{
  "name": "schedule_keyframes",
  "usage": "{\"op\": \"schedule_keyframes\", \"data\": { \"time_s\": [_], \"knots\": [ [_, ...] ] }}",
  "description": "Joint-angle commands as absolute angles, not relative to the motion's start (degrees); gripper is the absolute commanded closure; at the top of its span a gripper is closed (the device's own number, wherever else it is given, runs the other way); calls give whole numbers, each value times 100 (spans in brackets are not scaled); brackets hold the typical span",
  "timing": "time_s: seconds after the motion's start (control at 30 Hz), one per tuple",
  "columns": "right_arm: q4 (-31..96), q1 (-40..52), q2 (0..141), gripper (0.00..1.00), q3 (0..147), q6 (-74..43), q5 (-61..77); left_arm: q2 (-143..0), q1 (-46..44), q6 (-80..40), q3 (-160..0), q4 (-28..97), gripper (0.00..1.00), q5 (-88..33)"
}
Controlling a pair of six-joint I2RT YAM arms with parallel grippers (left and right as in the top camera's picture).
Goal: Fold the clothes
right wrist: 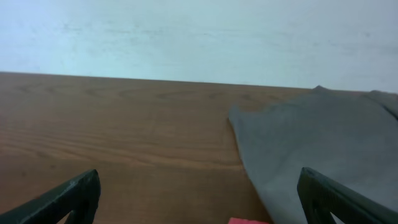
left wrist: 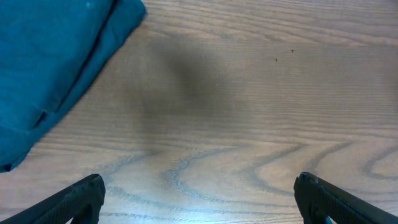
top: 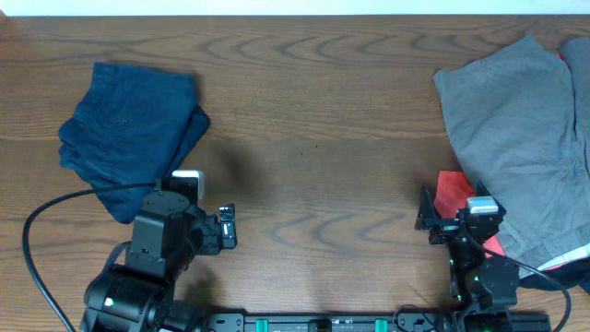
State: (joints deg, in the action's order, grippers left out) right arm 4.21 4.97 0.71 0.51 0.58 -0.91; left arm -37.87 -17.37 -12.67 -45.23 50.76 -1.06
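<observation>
A folded dark blue garment (top: 132, 124) lies at the table's left; it also shows at the top left of the left wrist view (left wrist: 50, 68). A grey garment (top: 521, 138) lies spread at the right, over a red cloth (top: 456, 192); the grey one also shows in the right wrist view (right wrist: 311, 149), with a sliver of red (right wrist: 249, 221) at the bottom edge. My left gripper (top: 228, 228) (left wrist: 199, 199) is open and empty over bare wood, right of the blue garment. My right gripper (top: 430, 219) (right wrist: 199, 199) is open and empty, raised near the red cloth.
The wooden table (top: 313, 138) stretches between the two piles. A black cable (top: 41, 217) loops at the front left. A white and striped edge of other cloth (top: 567, 258) peeks out at the front right. A pale wall (right wrist: 186, 31) rises behind the table.
</observation>
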Motion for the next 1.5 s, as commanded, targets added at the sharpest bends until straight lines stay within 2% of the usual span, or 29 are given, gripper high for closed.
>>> {"op": "schedule_keyframes", "data": {
  "time_s": [0.0, 1.23, 1.47],
  "knots": [
    [427, 375, 27, 1, 32, 370, -40, -3785, -1750, -1317, -4521, 5070, 2, -38],
    [427, 375, 30, 1, 32, 370, -40, -3756, -1743, -1317, -4521, 5076, 2, -38],
    [427, 375, 30, 1, 32, 370, -40, -3402, -1387, -1315, -4519, 5238, 2, -36]
  ]
}}
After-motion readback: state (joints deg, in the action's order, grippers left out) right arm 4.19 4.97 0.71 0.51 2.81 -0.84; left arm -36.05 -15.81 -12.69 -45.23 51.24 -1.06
